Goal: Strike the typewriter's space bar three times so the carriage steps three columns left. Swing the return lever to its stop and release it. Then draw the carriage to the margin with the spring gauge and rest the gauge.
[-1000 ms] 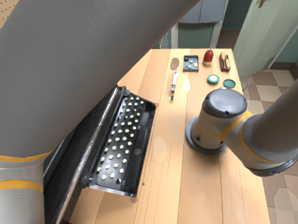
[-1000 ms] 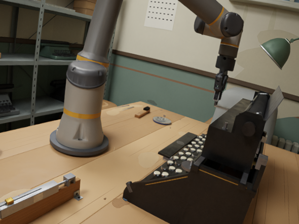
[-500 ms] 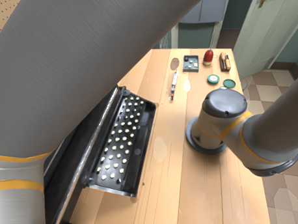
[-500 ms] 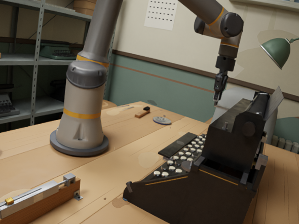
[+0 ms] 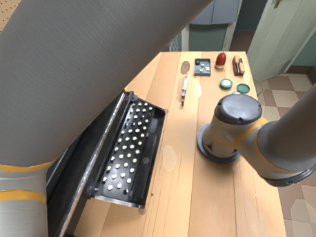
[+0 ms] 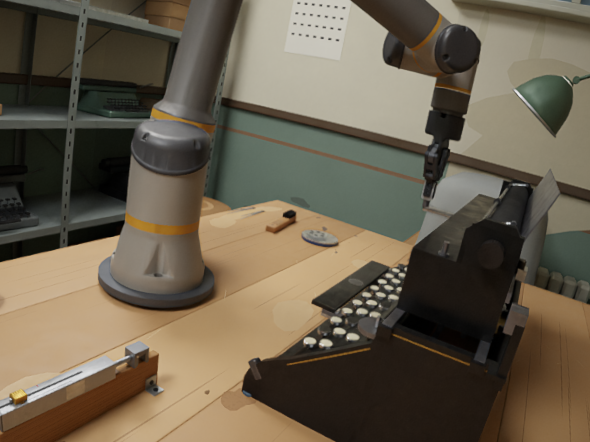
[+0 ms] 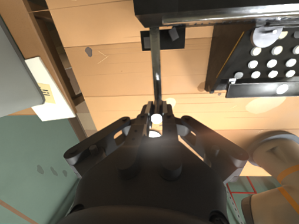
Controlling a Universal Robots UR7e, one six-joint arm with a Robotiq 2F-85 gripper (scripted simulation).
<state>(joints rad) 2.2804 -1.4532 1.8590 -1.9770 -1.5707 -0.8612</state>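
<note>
The return lever [image 7: 155, 73], a slim metal arm, sticks out from the far end of the typewriter's carriage [image 6: 510, 200], and its tip is gripped in my closed gripper [image 7: 156, 113], which hangs straight down beyond the machine's far side [image 6: 430, 192]. The black typewriter [image 6: 400, 320] sits on the wooden bench with its pale round keys [image 5: 129, 144] and its long dark space bar [image 6: 350, 285] facing the arm's base. The spring gauge [image 6: 65, 387] rests on a wooden block at the near left corner of the bench, also seen as a thin rod [image 5: 184, 90].
The bench's far edge lies just beyond the gripper, with a grey-white cabinet [image 7: 17, 82] below. The arm's base [image 6: 157, 250] stands mid-bench. A tray [image 5: 202, 67], red bottle [image 5: 220, 59], brush [image 5: 238, 64] and round tins [image 5: 226, 83] sit at one end. A green lamp [image 6: 547, 100] hangs right.
</note>
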